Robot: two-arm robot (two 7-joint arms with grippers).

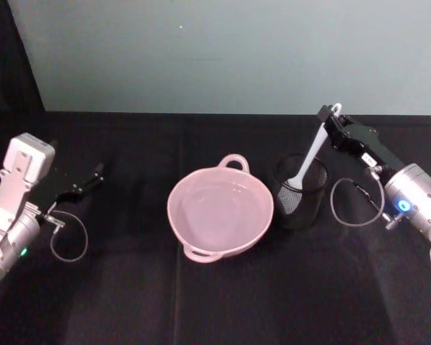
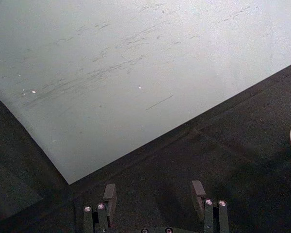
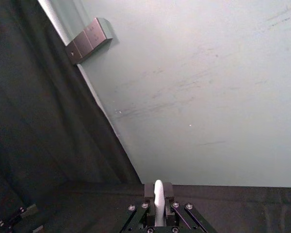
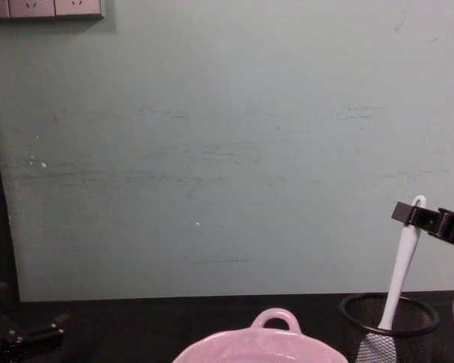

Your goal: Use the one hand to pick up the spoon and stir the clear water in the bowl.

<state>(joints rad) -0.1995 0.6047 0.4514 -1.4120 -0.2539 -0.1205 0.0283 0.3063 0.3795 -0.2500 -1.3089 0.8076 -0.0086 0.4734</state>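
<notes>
The pale pink bowl (image 1: 172, 213) sits mid-table, and the clear water (image 1: 219, 205) in it is barely visible. The same bowl (image 4: 257, 340) shows low in the chest view. Right of it, the white spoon (image 1: 314, 149) stands tilted, its head down inside a black wire-mesh cup (image 1: 300, 192). My right gripper (image 1: 329, 117) is shut on the handle's top end, near the small hole. The spoon handle (image 3: 158, 199) shows pinched between the fingers in the right wrist view, and the spoon (image 4: 399, 272) rises out of the cup in the chest view. My left gripper (image 1: 93, 175) is parked at the far left, open (image 2: 155, 193) and holding nothing.
The mesh cup (image 4: 390, 325) stands close to the bowl's right side. A black cloth covers the table (image 1: 215, 302), with a pale green wall (image 1: 237, 50) along its far edge. Cable loops hang by both wrists. There is free cloth in front of the bowl.
</notes>
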